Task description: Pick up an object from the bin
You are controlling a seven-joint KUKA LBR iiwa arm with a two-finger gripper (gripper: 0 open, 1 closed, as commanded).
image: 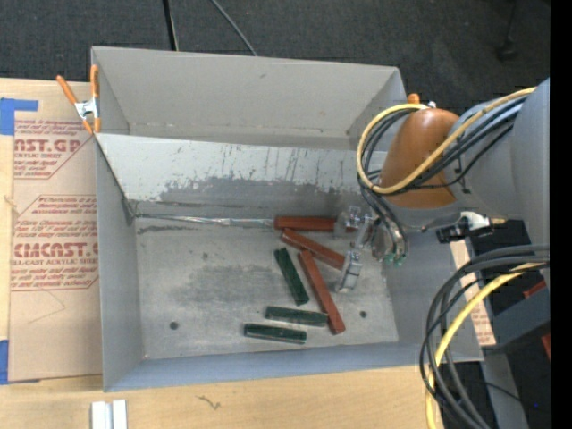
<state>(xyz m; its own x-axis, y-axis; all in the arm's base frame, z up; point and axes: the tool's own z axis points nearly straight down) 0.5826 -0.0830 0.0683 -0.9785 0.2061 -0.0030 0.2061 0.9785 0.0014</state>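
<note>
My gripper (351,271) hangs low at the right side of the bin floor, below the orange wrist cover. Its metal tip is right beside the red-brown sticks. One red-brown stick (304,224) lies flat along the back wall. A second (315,247) slants just left of the gripper. A third, longer one (323,295) runs diagonally down to the front right, its upper part close to the gripper tip. A dark green stick (290,276) lies left of that long one.
Two more dark green sticks (297,315) (275,332) lie flat near the front wall. The bin's left half is bare scuffed metal. The arm and its yellow and black cables crowd the bin's right wall.
</note>
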